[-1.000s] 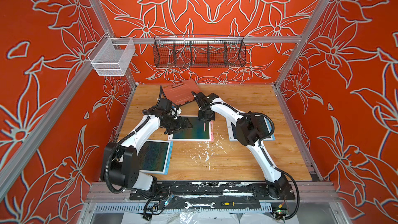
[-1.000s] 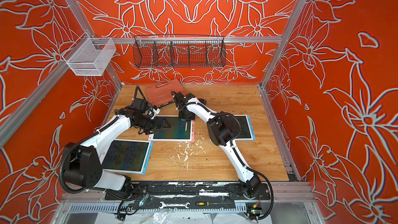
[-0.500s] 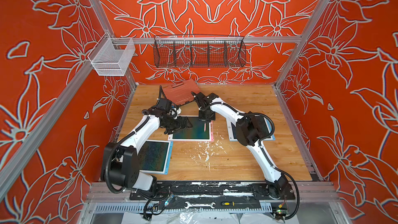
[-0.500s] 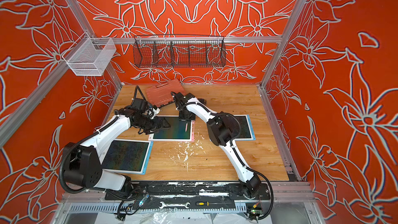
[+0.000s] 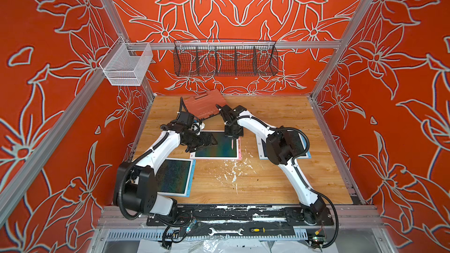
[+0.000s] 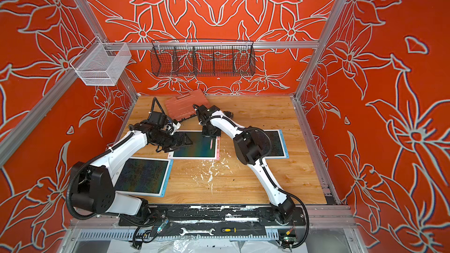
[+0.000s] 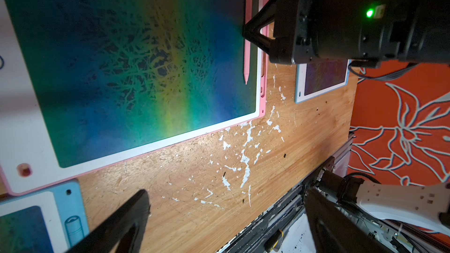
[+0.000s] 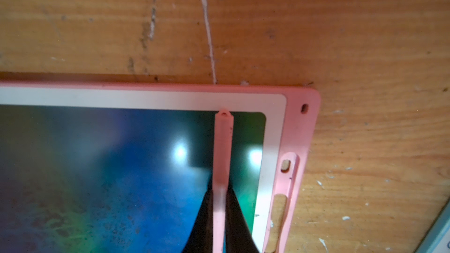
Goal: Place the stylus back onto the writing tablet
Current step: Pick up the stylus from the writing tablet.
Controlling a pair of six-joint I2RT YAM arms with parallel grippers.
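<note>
A pink-framed writing tablet [image 5: 219, 149] [image 6: 194, 150] lies mid-table, its dark rainbow screen [image 7: 121, 57] [image 8: 97, 166] facing up. My right gripper [image 5: 233, 137] [image 6: 210, 138] [image 8: 220, 191] is shut on the pink stylus [image 5: 233, 144] [image 6: 210, 144] [image 7: 247, 52] [image 8: 222, 147]. The stylus runs along the screen's right side, beside the frame's side slot [image 8: 285, 191]; whether it touches the screen I cannot tell. My left gripper [image 5: 211, 141] [image 6: 188, 141] [image 7: 226, 194] hovers open over the tablet's left part, holding nothing.
A blue-framed tablet [image 5: 174, 175] lies front left, and another [image 5: 298, 142] sits to the right, partly under my right arm. A red case [image 5: 204, 104] rests at the back. White flecks [image 5: 233, 169] mark the wood. A wrench [image 5: 225, 231] and a screwdriver [image 5: 258, 229] lie on the front rail.
</note>
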